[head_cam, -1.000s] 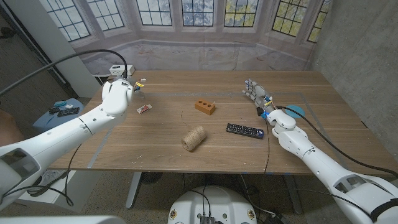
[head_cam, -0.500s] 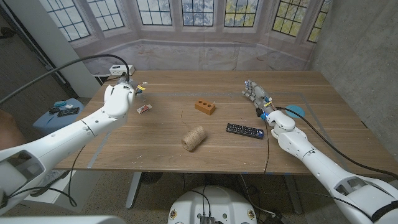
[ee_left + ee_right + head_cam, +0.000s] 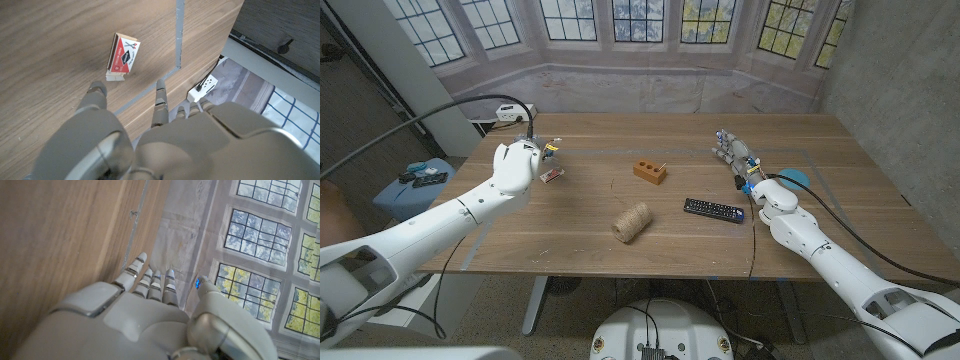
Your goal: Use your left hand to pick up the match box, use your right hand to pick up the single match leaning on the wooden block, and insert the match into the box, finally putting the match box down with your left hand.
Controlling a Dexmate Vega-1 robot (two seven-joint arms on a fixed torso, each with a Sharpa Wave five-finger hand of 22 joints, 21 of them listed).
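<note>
On the wooden table [image 3: 570, 235], over on my left side, the match box [image 3: 551, 174] lies flat. It is red and white, and in my left wrist view the match box [image 3: 124, 54] has its tray poking out a little at one end. My left hand [image 3: 516, 162] is just beside the box, above the table. I cannot tell if it touches the box yet. My left hand [image 3: 145, 145] holds nothing, and its fingers [image 3: 160, 100] are spread apart and reach toward the box. A grey tape line [image 3: 177, 35] runs on the table near the box.

In the middle of the table sits the wooden block [image 3: 649, 170]. It is orange-brown with little holes in its top. The single match [image 3: 662, 162] leans on the block, a thin pale stick at its right end.

My right hand [image 3: 735, 152] is on the right side of the table, well apart from the block and the match. It holds nothing. In my right wrist view, my right hand [image 3: 150, 315] has its fingers [image 3: 150, 282] straight and close side by side, with the thumb off to one side.

A ball of twine [image 3: 632, 222] lies on the table, nearer to me than the block. A black remote [image 3: 713, 210] lies between the twine and my right arm. Behind the table there are windows [image 3: 640, 18] with many small panes.
</note>
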